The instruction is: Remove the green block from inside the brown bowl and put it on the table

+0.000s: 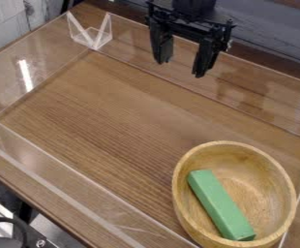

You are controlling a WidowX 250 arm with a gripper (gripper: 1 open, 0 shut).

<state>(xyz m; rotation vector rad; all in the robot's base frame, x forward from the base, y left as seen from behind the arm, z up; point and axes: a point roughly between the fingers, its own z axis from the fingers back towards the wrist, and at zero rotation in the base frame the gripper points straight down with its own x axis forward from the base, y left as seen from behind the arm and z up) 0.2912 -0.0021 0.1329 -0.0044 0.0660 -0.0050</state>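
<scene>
Green block (220, 204), lower right of the frame: you see a long, slim bar of plain bright green lying flat inside the brown bowl (192, 176), its length running from the upper left of the bowl's floor toward the lower right, where its end nears the rim. Nothing touches it. The bowl, wide and shallow, of light tan wood with a thick rim, sits on the table (114, 116) close to the lower right corner of the picture; its right and bottom edges reach nearly to the frame's border. Moving away from you, the table spreads as a broad top of medium-brown wood grain through the centre of the frame, bounded by low clear walls (62, 199) whose edges catch the light at lower left and along the top. At upper left, a small clear triangular bracket (91, 33) stands at the far wall. At upper centre, the gripper (180, 52) hangs above the far part of the table, pointing down, its dark fingers spread apart and holding nothing, well apart from bowl and block.
</scene>
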